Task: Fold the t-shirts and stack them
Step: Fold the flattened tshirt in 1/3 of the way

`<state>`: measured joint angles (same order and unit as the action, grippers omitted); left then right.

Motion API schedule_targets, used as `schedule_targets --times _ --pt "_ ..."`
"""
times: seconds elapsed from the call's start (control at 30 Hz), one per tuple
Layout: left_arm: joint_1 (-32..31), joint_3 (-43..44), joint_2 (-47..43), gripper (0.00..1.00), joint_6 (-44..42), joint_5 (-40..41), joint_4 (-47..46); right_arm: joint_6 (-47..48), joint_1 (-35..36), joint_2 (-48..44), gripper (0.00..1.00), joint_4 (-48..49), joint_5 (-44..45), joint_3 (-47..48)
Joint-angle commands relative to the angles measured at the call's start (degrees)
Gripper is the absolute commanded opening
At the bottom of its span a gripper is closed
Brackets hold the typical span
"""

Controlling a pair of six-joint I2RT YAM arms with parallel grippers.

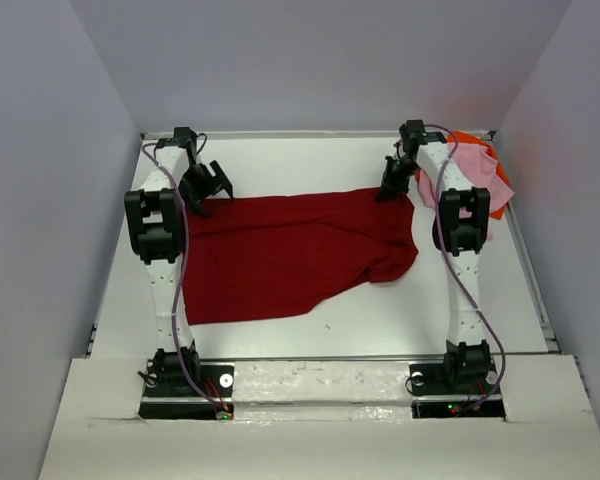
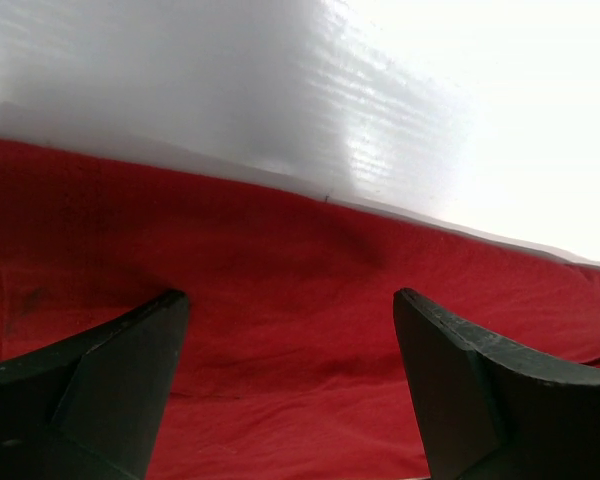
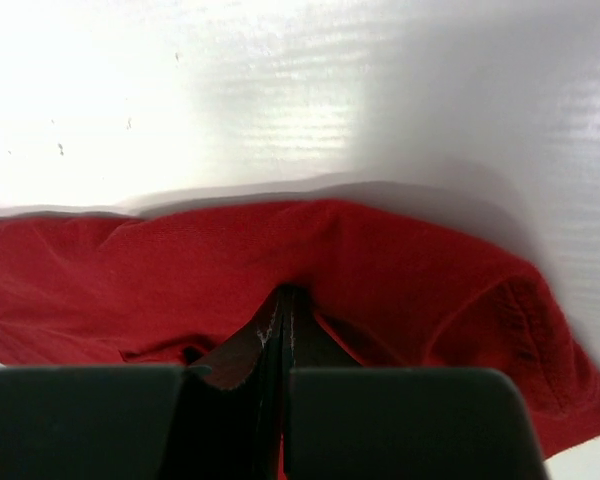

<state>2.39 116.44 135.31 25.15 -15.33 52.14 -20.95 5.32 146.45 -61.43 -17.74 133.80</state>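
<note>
The dark red t-shirt (image 1: 290,250) lies spread across the middle of the white table. My left gripper (image 1: 208,186) is open, its jaws wide apart, just above the shirt's far left corner; the left wrist view shows red cloth (image 2: 290,360) between the fingers (image 2: 460,380). My right gripper (image 1: 393,186) is shut on the shirt's far right edge, the cloth (image 3: 400,270) bunching up around the closed fingertips. The light pink t-shirt (image 1: 480,172) lies on the bright orange t-shirt (image 1: 470,138) at the far right, partly behind the right arm.
Purple-grey walls close in the table (image 1: 310,160) at the back and sides. A raised rim runs along the table's right edge (image 1: 532,270). Bare table surface lies beyond the shirt's far edge (image 2: 280,90).
</note>
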Motion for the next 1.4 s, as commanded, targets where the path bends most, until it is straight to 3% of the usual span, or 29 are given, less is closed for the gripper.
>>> schedule_targets --times 0.0,0.17,0.2,0.27,0.3,0.43,0.6,1.0,1.37 --pt "0.8 2.6 3.1 0.96 0.3 -0.3 -3.6 0.1 0.1 3.0 0.00 0.2 3.1 4.2" --pt "0.9 2.9 3.2 0.96 0.5 -0.6 -4.2 0.2 0.1 2.9 0.00 1.1 0.1 7.4" --pt "0.9 2.7 2.7 0.96 0.6 -0.9 -4.5 0.4 0.1 2.3 0.17 1.4 -2.6 7.4" --pt "0.9 2.2 1.9 0.96 0.5 -1.2 -4.8 0.4 0.1 -1.3 0.41 3.6 -6.6 4.0" --pt "0.9 1.9 1.4 0.96 0.5 -1.2 -5.0 0.4 0.1 -2.8 0.47 4.5 -7.7 2.4" --pt "0.9 -0.3 -2.2 0.96 1.0 -1.9 -6.4 0.6 0.1 -8.7 0.55 5.5 -12.4 -2.5" --pt "0.2 1.1 -3.6 0.96 1.0 -2.4 -5.6 2.8 1.4 -9.3 0.57 1.1 -15.8 -2.7" --pt "-0.3 1.2 -3.9 0.96 0.3 -2.7 -4.8 3.7 6.0 -7.9 0.57 3.8 -17.2 -8.9" --pt "-0.4 0.5 -4.4 0.96 -0.3 -2.7 -4.7 4.6 6.0 -4.2 0.59 0.2 -14.9 -0.3"
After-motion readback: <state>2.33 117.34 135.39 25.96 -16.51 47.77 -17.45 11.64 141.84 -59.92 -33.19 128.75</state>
